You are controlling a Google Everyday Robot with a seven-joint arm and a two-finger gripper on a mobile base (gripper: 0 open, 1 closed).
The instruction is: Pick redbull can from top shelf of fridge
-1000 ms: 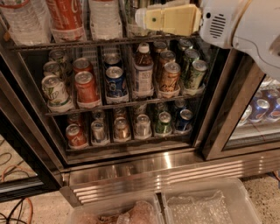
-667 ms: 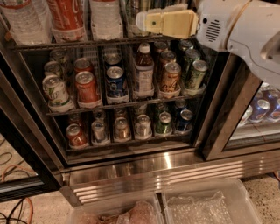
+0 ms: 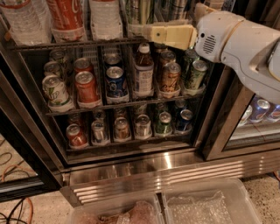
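Observation:
The fridge (image 3: 153, 168) stands open, with wire racks of drinks. The top shelf (image 3: 78, 44) carries water bottles, a red cola bottle (image 3: 65, 17) and a green-striped tall can (image 3: 139, 11) in clear holders. Slim silver cans with dark panels, the redbull can (image 3: 177, 8) among them, stand at its right end, cut off by the frame's top. My cream gripper (image 3: 144, 31) reaches in from the right at the shelf's front rail, just below the striped can and the redbull can. It holds nothing that I can see.
Two lower racks hold short soda cans and a small bottle (image 3: 143, 72). A dark door frame (image 3: 218, 131) stands right of the opening, with more cans behind glass. Clear plastic bins (image 3: 205, 205) and cables (image 3: 17, 205) lie on the floor in front.
The gripper and white wrist have dropped a little, from up among the top-shelf cans down to the shelf's front rail.

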